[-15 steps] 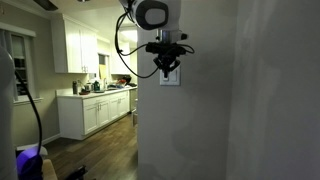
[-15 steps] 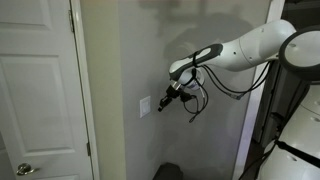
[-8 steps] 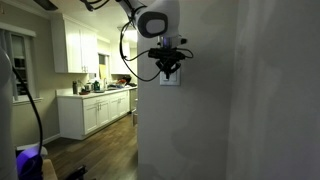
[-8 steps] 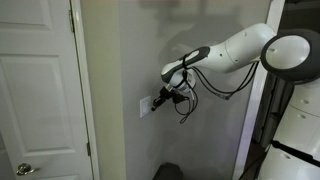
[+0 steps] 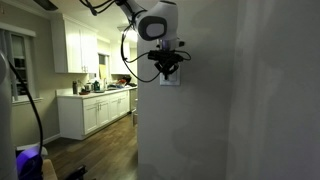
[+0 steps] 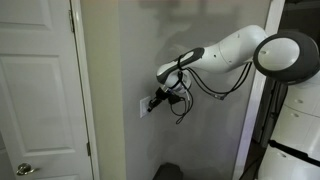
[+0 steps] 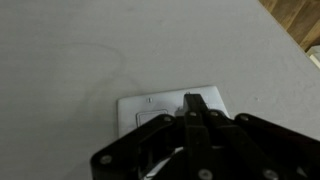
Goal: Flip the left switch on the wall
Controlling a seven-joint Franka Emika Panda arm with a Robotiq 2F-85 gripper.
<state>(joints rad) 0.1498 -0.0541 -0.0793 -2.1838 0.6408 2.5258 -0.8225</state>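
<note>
Claw [image 7: 193,101] pinched narrow, tip at switch plate [image 7: 140,105] | flat wall [image 7: 70,50] all around plate | corner edge [image 5: 137,120] near

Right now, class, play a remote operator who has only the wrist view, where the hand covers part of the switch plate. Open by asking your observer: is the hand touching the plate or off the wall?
Observer: In an exterior view the tip of the hand appears to meet the switch plate; no gap shows.
Operator: Where does the arm lie?
Observer: The arm stretches sideways before the wall, on the side away from a white door.
Operator: Anything near the plate?
Observer: The wall's corner edge runs close beside it, with kitchen cabinets beyond.
</note>
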